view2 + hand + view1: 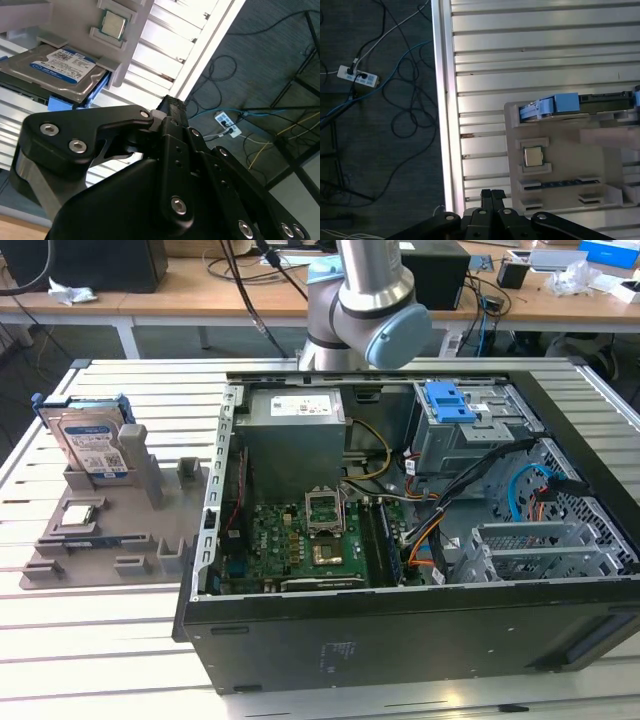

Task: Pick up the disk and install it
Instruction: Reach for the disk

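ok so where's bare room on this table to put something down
In the exterior view, bare table slats run along the bottom left, bordered by the grey tray and the computer case, and a strip behind the tray. Crowded: the tray, holding the disk and chip, and the case's inside.

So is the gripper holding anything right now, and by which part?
Nothing is held: the gripper is closed with nothing between its fingers, and the disk stands in the grey holder, apart from it.
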You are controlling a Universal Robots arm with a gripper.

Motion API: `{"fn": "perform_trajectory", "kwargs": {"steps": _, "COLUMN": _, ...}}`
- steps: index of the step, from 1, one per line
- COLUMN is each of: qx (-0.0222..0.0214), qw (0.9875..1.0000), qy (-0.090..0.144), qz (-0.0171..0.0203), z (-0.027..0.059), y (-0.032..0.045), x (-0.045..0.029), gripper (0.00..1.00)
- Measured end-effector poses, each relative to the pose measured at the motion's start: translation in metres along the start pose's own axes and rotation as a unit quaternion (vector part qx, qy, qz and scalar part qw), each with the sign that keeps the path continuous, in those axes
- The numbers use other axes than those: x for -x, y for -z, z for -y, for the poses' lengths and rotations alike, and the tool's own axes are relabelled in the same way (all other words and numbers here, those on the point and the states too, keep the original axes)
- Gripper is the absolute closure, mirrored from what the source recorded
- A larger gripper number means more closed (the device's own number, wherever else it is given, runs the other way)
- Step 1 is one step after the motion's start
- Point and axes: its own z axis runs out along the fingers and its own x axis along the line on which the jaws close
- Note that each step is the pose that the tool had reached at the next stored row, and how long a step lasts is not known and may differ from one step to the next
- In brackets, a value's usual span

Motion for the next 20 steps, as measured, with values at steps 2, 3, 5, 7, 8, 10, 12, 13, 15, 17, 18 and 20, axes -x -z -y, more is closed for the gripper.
{"fn": "perform_trajectory", "kwargs": {"steps": 2, "qx": 0.0000, "qw": 1.0000, "qy": 0.000, "qz": 0.0000, "z": 0.0002, "y": 0.0001, "x": -0.0029, "gripper": 0.89}}
{"fn": "perform_trajectory", "kwargs": {"steps": 3, "qx": 0.0000, "qw": 1.0000, "qy": 0.000, "qz": 0.0000, "z": 0.0003, "y": 0.0001, "x": -0.0040, "gripper": 0.89}}
{"fn": "perform_trajectory", "kwargs": {"steps": 5, "qx": 0.0000, "qw": 1.0000, "qy": 0.000, "qz": 0.0000, "z": 0.0005, "y": 0.0002, "x": -0.0061, "gripper": 0.89}}
{"fn": "perform_trajectory", "kwargs": {"steps": 7, "qx": 0.0000, "qw": 1.0000, "qy": 0.000, "qz": 0.0000, "z": 0.0006, "y": 0.0002, "x": -0.0085, "gripper": 0.89}}
{"fn": "perform_trajectory", "kwargs": {"steps": 8, "qx": 0.0000, "qw": 1.0000, "qy": 0.000, "qz": 0.0000, "z": 0.0007, "y": 0.0002, "x": -0.0093, "gripper": 0.89}}
{"fn": "perform_trajectory", "kwargs": {"steps": 10, "qx": 0.0000, "qw": 1.0000, "qy": 0.000, "qz": 0.0000, "z": 0.0004, "y": 0.0000, "x": -0.0121, "gripper": 0.89}}
{"fn": "perform_trajectory", "kwargs": {"steps": 12, "qx": -0.0001, "qw": 1.0000, "qy": 0.000, "qz": 0.0000, "z": -0.0014, "y": -0.0005, "x": -0.0135, "gripper": 0.89}}
{"fn": "perform_trajectory", "kwargs": {"steps": 13, "qx": -0.0003, "qw": 1.0000, "qy": 0.000, "qz": 0.0000, "z": -0.0033, "y": -0.0008, "x": -0.0136, "gripper": 0.89}}
{"fn": "perform_trajectory", "kwargs": {"steps": 15, "qx": -0.0010, "qw": 1.0000, "qy": 0.000, "qz": 0.0001, "z": -0.0064, "y": -0.0016, "x": -0.0073, "gripper": 0.89}}
{"fn": "perform_trajectory", "kwargs": {"steps": 17, "qx": -0.0015, "qw": 1.0000, "qy": 0.000, "qz": -0.0009, "z": -0.0075, "y": -0.0021, "x": 0.0058, "gripper": 0.89}}
{"fn": "perform_trajectory", "kwargs": {"steps": 18, "qx": -0.0016, "qw": 1.0000, "qy": 0.000, "qz": -0.0015, "z": -0.0079, "y": -0.0023, "x": 0.0102, "gripper": 0.89}}
{"fn": "perform_trajectory", "kwargs": {"steps": 20, "qx": -0.0024, "qw": 1.0000, "qy": 0.000, "qz": -0.0033, "z": -0.0089, "y": -0.0032, "x": 0.0241, "gripper": 0.89}}
